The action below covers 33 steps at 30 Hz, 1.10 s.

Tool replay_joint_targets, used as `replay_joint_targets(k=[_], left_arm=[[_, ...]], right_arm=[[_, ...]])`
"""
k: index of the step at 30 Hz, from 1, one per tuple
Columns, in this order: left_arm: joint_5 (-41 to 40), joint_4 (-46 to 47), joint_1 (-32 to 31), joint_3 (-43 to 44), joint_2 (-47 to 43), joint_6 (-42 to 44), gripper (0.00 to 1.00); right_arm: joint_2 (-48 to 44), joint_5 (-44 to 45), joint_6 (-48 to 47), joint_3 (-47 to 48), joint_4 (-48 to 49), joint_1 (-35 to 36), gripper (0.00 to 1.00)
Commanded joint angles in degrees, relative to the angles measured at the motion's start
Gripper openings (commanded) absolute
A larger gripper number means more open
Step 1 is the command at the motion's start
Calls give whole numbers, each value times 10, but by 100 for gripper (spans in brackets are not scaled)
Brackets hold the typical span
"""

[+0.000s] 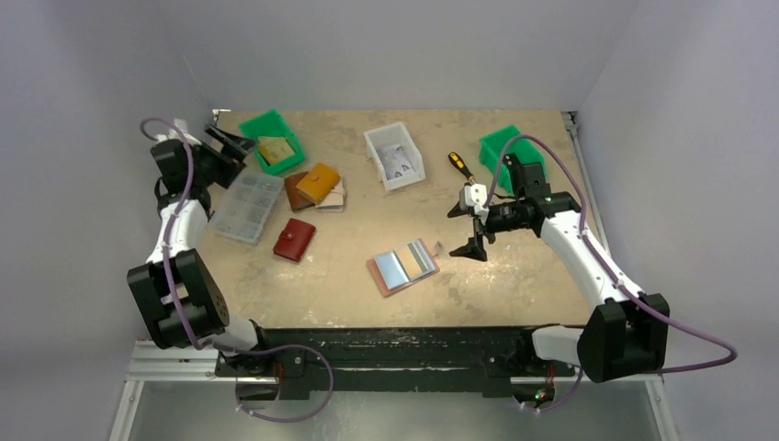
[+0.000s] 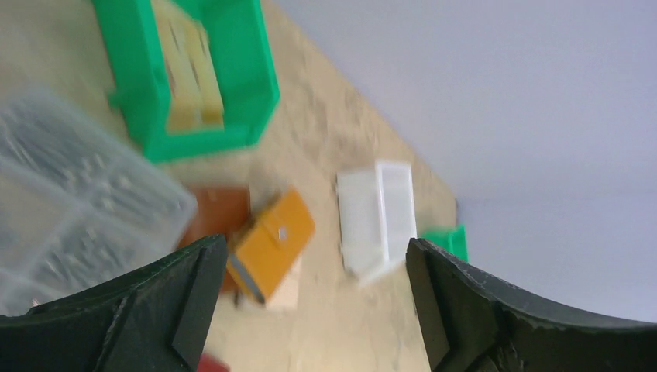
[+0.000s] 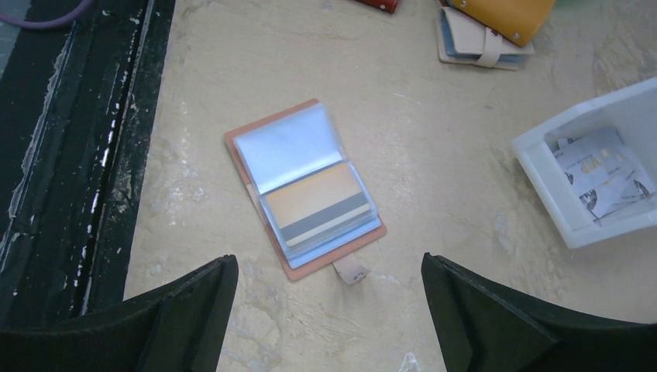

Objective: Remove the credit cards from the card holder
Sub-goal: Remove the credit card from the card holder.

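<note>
The card holder [image 1: 402,266] lies open on the table near the front middle, a brown-pink wallet with clear sleeves. In the right wrist view the card holder [image 3: 306,190] shows a tan-gold credit card [image 3: 318,203] with a grey stripe inside one sleeve; the other sleeve looks silvery blue. My right gripper [image 1: 474,230] is open and empty, held above the table to the right of the holder; it also shows in the right wrist view [image 3: 329,310]. My left gripper [image 1: 225,147] is open and empty at the far left, high near the green bin; it also shows in the left wrist view [image 2: 314,302].
A green bin [image 1: 272,141] with papers, a clear parts box [image 1: 246,206], a mustard-yellow wallet [image 1: 318,182] on other wallets and a red pouch [image 1: 294,239] lie at the left. A white bin [image 1: 394,155], a screwdriver [image 1: 461,166] and a second green bin [image 1: 503,147] stand at the back.
</note>
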Motion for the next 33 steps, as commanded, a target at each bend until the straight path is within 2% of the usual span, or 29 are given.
replay_joint_targets(k=[1,5,10,13,16,20,22,25,28,33], left_arm=[[132,-31,-37,-52,-67,41,91],[88,-131,-154,-88,-146,134,92],[23,-153,-291,-169,-229,133,90],[-15,-122,-384,-230,-270,85,88],[-80,-30,-483,-289,-294,9,86],[-156,62,-583,-325,-273,-35,84],[-167,99,-606,-325,-239,-40,82],[-169,141,-624,-320,-181,-53,76],[-185,194,-640,-327,-138,-79,72],[-213,310,-649,-378,-97,-138,63]], right_arm=[[-2,-26,12,-5,11,-7,99],[6,-29,17,-7,10,-8,99],[21,-34,16,-6,0,-9,99],[33,-53,-23,-3,-34,-9,99],[45,-61,-30,-2,-40,-8,99],[60,-57,-21,-5,-34,-4,97],[64,-43,13,-8,-5,6,94],[67,6,113,-22,73,32,86],[82,54,209,-27,140,74,75],[141,82,313,-3,180,117,42]])
